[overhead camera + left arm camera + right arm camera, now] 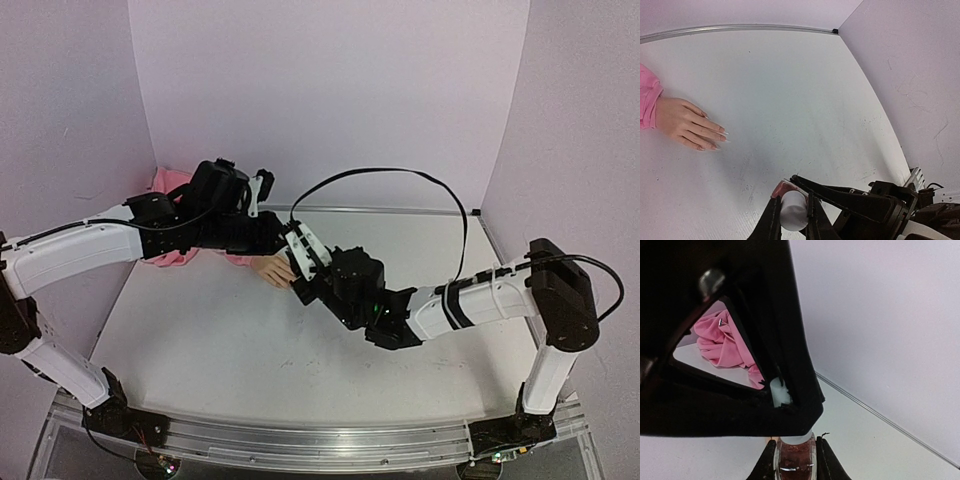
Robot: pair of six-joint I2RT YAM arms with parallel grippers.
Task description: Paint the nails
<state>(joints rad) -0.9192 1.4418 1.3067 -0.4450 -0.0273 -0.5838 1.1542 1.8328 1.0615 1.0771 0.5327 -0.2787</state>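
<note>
1. Left gripper (pixel 793 201): jaws closed on the white cap (pixel 792 214) of the bottle (pixel 796 464), one finger on each side of the cap.
2. Right gripper (pixel 796 442): jaws closed on the glass body of the bottle, below the cap. The reddish contents show between its fingers.
3. The two grippers meet tip to tip at mid-table. Whether the cap is still seated on the bottle cannot be told.
4. Mannequin hand (pixel 682 121): lies palm down on the table (pixel 800 85), left of centre, fingers close together and pointing right. Its pink sleeve (pixel 647 102) trails towards the far left corner.
5. Nails (pixel 724 133): pale and pointed, at the right end of the mannequin hand. They are near the bottle and grippers but not touching them.
</note>
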